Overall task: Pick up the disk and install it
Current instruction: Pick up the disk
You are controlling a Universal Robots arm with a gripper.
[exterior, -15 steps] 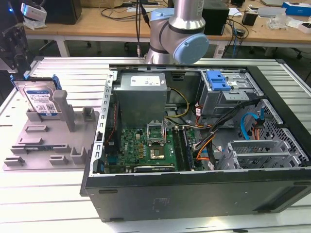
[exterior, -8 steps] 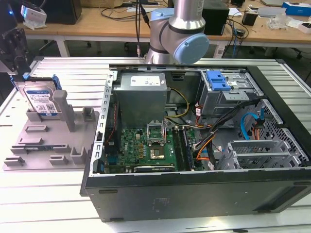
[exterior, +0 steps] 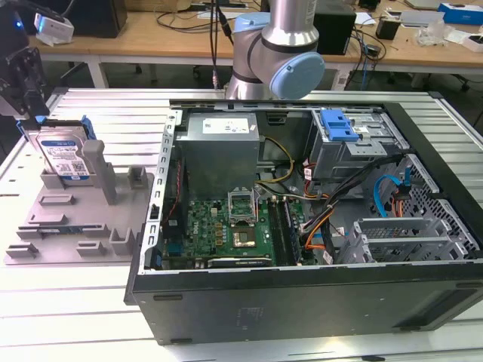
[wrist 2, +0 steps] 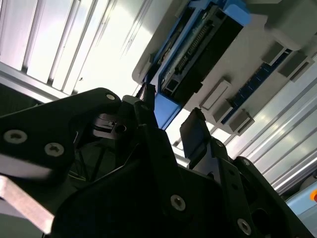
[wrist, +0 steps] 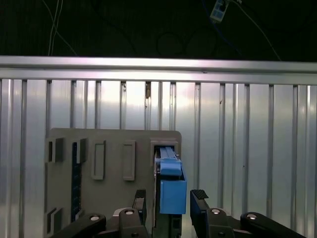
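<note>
The disk (exterior: pixel 66 154) stands on edge in a slot of the grey holder (exterior: pixel 75 219), at the exterior view's left. It is silver with a blue-and-white label and a blue frame. My gripper (exterior: pixel 32 117) hangs just above its upper edge. In the first wrist view the gripper (wrist: pixel 170 201) is open, and its dark fingers (wrist: pixel 199 204) straddle the blue-framed edge of the disk (wrist: pixel 171 191) with a gap on each side. The second wrist view shows the same open gripper (wrist 2: pixel 171 116) close over the disk (wrist 2: pixel 198 54).
An open computer case (exterior: pixel 302 226) lies at the exterior view's right, with the motherboard, cables and a drive bay with a blue latch (exterior: pixel 337 124) inside. The arm's base (exterior: pixel 279 53) rises behind it. The ribbed metal table (exterior: pixel 90 302) runs under everything.
</note>
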